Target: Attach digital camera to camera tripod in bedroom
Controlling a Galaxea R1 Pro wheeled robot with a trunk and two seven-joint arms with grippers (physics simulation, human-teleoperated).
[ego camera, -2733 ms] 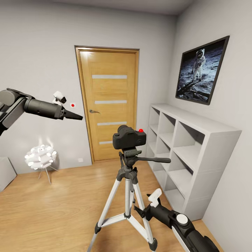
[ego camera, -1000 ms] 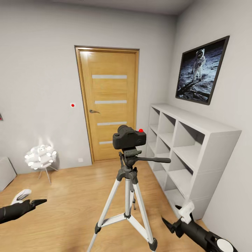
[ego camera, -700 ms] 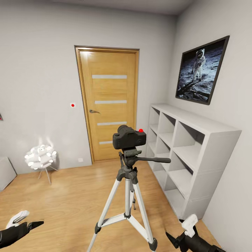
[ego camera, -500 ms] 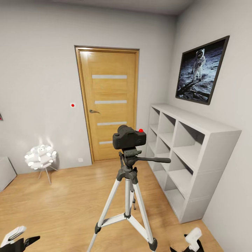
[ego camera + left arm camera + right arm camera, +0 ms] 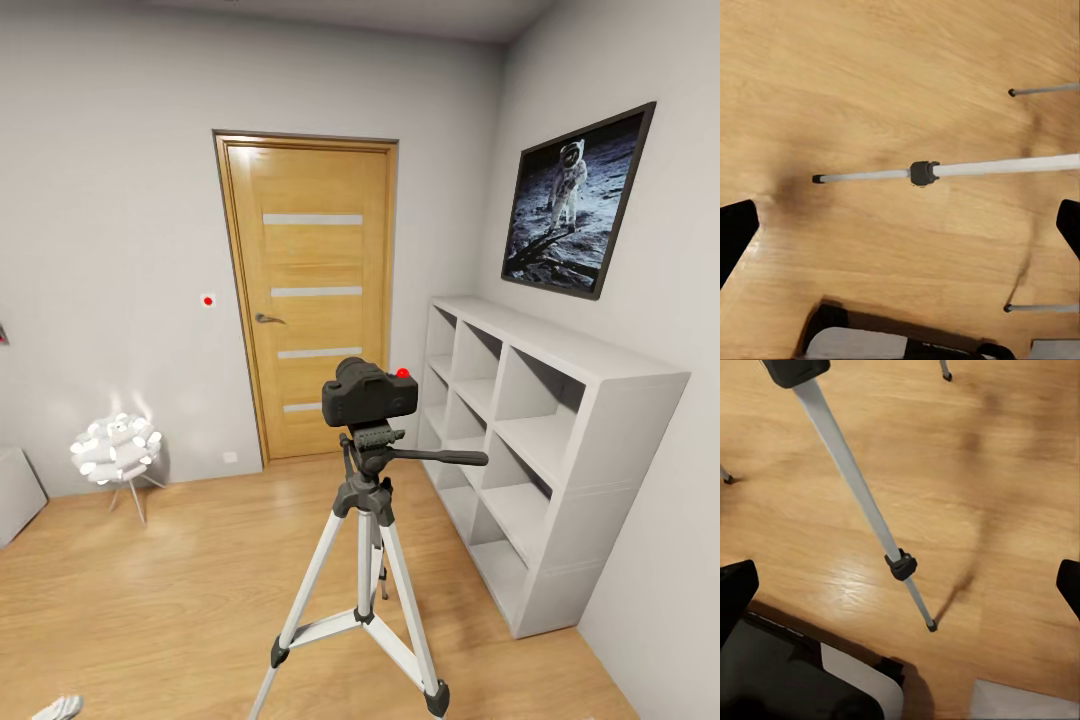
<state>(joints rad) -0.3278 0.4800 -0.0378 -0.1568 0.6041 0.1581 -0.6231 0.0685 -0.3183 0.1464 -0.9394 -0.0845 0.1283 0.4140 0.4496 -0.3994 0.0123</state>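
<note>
Digital camera [image 5: 368,394] sits on your camera tripod [image 5: 366,560]; task looks finished. Both grippers hang spread wide, holding nothing.

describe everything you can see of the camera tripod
The camera tripod stands upright on the light wood floor, between the door and the white cube shelf. Three silver-white legs spread from a black collar, with black clamps and feet and thin braces partway down. Its black head has a long pan handle pointing toward the shelf. The digital camera, black with a red button, sits on the head. Both wrist views show its legs above the planks, casting soft shadows.
</note>
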